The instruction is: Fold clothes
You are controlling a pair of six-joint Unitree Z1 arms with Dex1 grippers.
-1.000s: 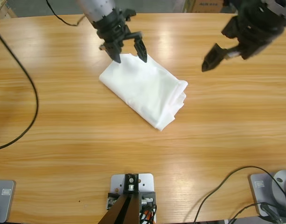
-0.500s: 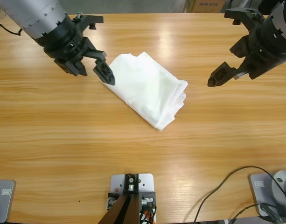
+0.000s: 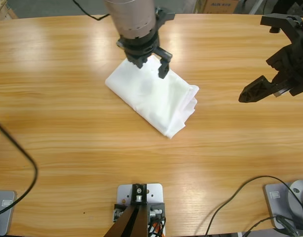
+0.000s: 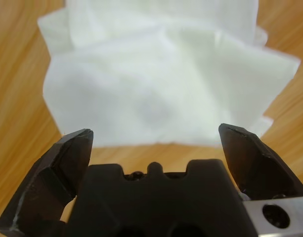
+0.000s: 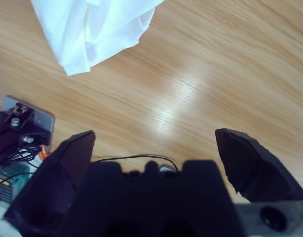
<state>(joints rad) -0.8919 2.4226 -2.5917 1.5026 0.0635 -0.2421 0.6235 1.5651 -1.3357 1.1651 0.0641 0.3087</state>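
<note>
One white folded piece of the clothes (image 3: 156, 98) lies slanted across the middle of the wooden table (image 3: 67, 123), its loose layered end toward the right. My left gripper (image 3: 152, 66) comes down from the top and hovers open over the cloth's upper end. In the left wrist view the white cloth (image 4: 161, 84) fills the space just beyond the open left gripper (image 4: 156, 133), with nothing between its jaws. My right gripper (image 3: 255, 74) is open and empty at the table's right side, well away from the fold. The right wrist view shows my right gripper (image 5: 155, 134) over bare wood, the cloth's corner (image 5: 97, 24) far off.
A black cable (image 3: 22, 163) loops over the table's left end. Another cable (image 3: 240, 192) curls near the front right edge. A cardboard box (image 3: 218, 6) sits beyond the table's far edge.
The left arm swung from the cloth's left side back to above its upper end. The right gripper drew farther right, away from the cloth. The cloth has not moved.
</note>
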